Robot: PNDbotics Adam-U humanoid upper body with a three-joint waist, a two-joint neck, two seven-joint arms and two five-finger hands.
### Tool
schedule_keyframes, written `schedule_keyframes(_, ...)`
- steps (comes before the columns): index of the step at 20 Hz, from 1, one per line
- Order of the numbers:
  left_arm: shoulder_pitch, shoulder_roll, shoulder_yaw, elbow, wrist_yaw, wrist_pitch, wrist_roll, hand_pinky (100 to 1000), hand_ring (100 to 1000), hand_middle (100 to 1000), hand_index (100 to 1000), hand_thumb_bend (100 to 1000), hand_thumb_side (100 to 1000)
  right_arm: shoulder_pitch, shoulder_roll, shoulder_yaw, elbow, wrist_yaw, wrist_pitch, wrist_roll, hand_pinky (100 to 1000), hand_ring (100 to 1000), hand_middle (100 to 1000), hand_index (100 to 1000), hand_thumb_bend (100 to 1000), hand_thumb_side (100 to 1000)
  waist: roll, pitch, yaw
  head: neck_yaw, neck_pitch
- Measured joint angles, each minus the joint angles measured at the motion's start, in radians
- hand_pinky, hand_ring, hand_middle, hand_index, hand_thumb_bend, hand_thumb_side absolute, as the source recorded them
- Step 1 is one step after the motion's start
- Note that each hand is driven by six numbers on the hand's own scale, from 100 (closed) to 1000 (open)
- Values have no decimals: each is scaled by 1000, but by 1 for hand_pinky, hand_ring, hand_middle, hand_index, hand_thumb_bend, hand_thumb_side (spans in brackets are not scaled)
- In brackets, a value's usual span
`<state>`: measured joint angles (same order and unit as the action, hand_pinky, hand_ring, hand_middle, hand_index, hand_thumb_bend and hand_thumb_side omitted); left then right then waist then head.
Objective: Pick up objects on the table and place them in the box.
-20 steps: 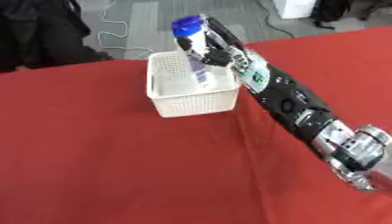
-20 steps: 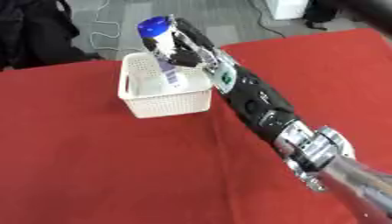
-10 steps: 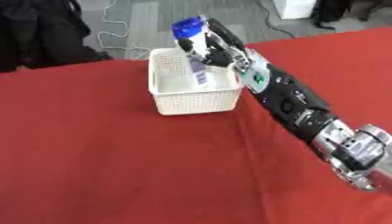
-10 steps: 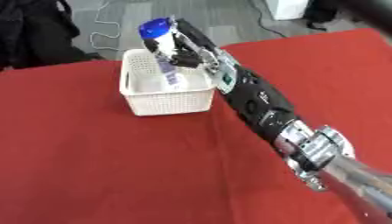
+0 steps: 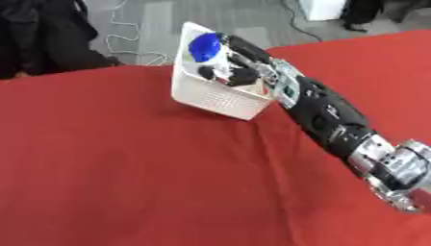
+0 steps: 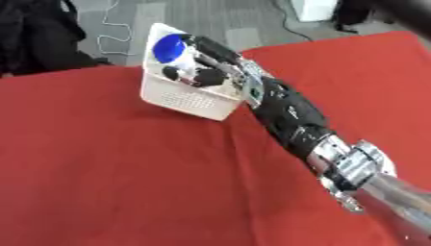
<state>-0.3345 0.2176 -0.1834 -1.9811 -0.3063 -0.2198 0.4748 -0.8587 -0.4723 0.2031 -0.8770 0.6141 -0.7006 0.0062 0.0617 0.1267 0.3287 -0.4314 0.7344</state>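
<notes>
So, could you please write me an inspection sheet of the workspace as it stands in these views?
Surface: table covered in red cloth, seen askew.
Job's things: white perforated box near the table's far edge; blue-capped object held above its opening, not yet released.
Clutter: nothing seen on the cloth.
Hands: right robot hand curled round the blue-capped object, over the box; left robot hand not in view.
Cables: white cable on the grey floor beyond the table.
Surroundings: dark bags at far left, on the floor.

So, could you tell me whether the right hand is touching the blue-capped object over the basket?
Touching: in the left eye view, the right hand has fingers curled round the blue-capped object above the white basket.
</notes>
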Motion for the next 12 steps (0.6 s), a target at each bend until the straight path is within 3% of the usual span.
schedule_keyframes(4, 5, 1, 0, 0, 0, 1, 0, 683, 665, 738, 840, 478, 1000, 7, -6, 6, -36, -44, 27, 25, 837, 831, 805, 866, 455, 1000, -1, -1, -10, 0, 0)
schedule_keyframes(7, 11, 1, 0, 0, 0, 2, 0, 682, 664, 738, 841, 477, 1000, 7, -15, 14, -94, -125, 64, 62, 801, 829, 798, 893, 453, 1000, -2, -2, -14, 0, -1)
schedule_keyframes(12, 19, 2, 0, 0, 0, 5, -1, 682, 665, 738, 841, 479, 1000, 24, -56, 19, -224, -405, 178, 157, 777, 824, 790, 934, 439, 1000, -7, -14, -27, 5, -1)
